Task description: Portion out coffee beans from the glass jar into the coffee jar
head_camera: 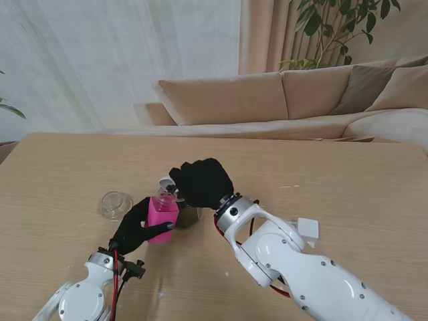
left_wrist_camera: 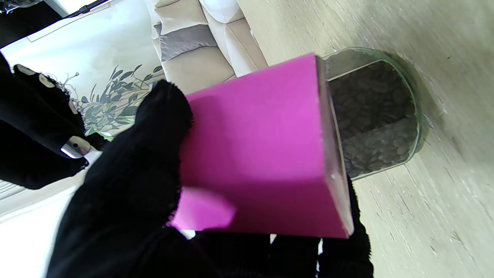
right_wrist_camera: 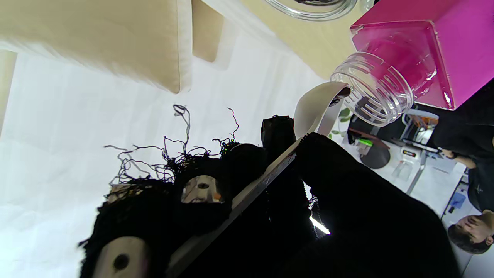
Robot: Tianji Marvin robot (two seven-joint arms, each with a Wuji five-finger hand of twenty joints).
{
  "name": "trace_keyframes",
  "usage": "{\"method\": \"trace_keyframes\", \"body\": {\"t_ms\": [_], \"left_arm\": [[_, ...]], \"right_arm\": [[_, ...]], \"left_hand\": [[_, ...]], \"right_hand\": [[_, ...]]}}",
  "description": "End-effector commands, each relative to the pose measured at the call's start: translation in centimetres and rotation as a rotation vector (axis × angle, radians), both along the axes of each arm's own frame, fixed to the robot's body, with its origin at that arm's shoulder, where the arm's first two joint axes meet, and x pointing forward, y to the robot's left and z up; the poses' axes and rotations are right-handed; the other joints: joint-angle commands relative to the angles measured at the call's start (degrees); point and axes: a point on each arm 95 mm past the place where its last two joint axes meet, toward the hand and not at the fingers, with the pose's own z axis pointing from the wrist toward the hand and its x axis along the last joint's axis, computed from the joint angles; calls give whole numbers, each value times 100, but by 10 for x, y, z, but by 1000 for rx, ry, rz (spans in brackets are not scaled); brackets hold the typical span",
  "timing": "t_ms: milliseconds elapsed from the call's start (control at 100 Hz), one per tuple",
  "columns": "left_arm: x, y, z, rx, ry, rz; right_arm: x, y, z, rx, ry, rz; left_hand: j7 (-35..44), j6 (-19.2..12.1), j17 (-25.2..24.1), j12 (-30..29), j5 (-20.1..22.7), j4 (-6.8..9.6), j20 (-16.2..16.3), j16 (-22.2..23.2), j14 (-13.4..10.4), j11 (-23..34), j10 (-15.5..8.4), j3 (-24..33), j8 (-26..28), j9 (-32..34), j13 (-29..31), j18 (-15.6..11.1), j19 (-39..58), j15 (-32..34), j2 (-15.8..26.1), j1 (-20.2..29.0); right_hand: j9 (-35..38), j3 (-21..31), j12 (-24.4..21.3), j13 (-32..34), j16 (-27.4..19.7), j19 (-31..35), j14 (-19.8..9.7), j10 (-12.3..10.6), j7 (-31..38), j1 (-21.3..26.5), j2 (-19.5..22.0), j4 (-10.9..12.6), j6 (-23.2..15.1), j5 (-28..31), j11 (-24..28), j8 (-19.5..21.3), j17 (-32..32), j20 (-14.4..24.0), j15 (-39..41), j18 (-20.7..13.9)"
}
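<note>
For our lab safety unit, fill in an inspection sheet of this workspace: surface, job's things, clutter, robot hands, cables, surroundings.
Surface: wooden table, a few pale specks.
Job's things: pink coffee jar, uncapped; glass jar of beans behind it; spoon at the pink jar's mouth.
Clutter: glass lid on the table to the left.
Robot hands: left robot hand holds the pink jar; right robot hand holds the spoon.
Cables: red and black wires on the left wrist.
Surroundings: sofa, curtain, plant.
</note>
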Motion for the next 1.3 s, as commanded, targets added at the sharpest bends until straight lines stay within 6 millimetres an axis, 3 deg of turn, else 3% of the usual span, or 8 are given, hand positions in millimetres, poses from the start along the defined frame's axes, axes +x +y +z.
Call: {"method": "trace_keyframes", "body": {"t_ms": [0,1290], "left_arm": [[-1,-5,2,-9,2,-15],[-1,-4,2,-4,-2,-28]], "right_arm": [[-2,0,1,-6,-1,-6],[-3,-2,0,2,29,11]], "left_hand": [[754,-661,-41,172,249,227,110,99,-52,665,-449,636,268,144,-133,-23,78,53,871,887],[761,-669,-37,201,253,240,87,86,-63,618,-487,636,259,167,-129,-17,57,35,861,909]], "right_hand": [[114,27,118,145,38,1784,-122,96,30,181,195,164,-135,-58,45,110,255,-70,223,-775],[103,-10,133,134,48,1784,-150,63,19,177,222,163,-173,-69,25,132,253,-95,208,-816]]}}
